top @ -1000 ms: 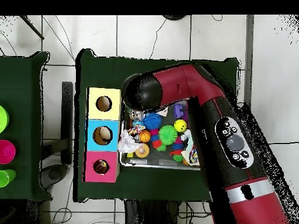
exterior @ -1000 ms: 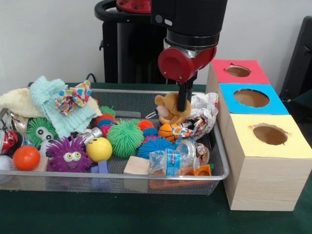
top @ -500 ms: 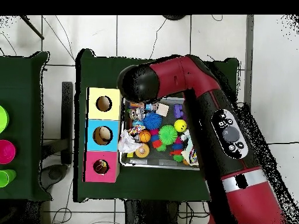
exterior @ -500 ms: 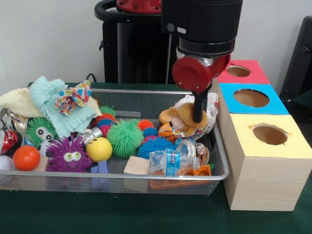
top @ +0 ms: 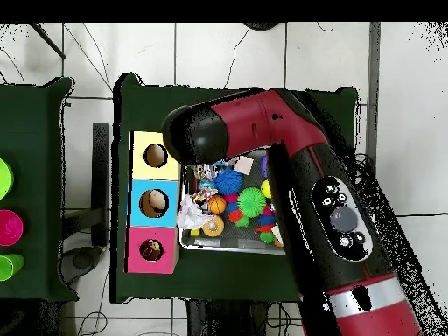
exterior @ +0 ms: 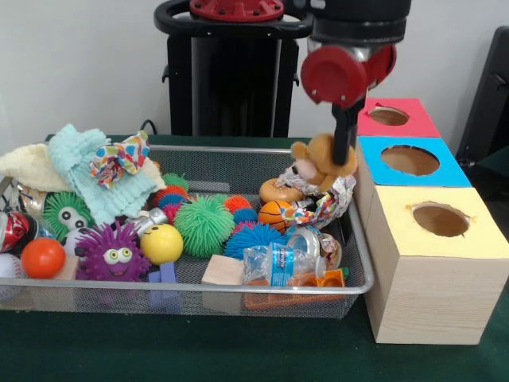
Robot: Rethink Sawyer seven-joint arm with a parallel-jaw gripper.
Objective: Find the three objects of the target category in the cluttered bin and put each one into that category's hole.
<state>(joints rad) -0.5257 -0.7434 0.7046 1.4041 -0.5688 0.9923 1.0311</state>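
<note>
My gripper (exterior: 343, 153) is shut on a brown plush animal (exterior: 316, 159), which hangs clear above the right end of the wire mesh bin (exterior: 238, 288). The toy is level with the left edge of the blue box (exterior: 449, 172) and touches nothing below it. To the right stands a row of boxes, each with a round hole: red (exterior: 421, 121) farthest, blue in the middle, yellow (exterior: 477, 239) nearest. In the overhead view the arm's wrist (top: 199, 136) hides the gripper and the toy; the yellow (top: 140, 156), blue (top: 138, 203) and red (top: 136, 251) boxes lie left of the bin (top: 229, 248).
Below the toy lie a crumpled patterned wrapper (exterior: 330, 199) and a small basketball (exterior: 274, 213). The bin also holds spiky balls (exterior: 204, 225), a crushed plastic bottle (exterior: 278, 263), a yellow ball (exterior: 161, 243), a wood block (exterior: 224, 270) and towels (exterior: 79, 167) at the left.
The gripper has risen and moved right toward the boxes, lifting the plush animal out of the clutter. The rest of the bin's contents have stayed put.
</note>
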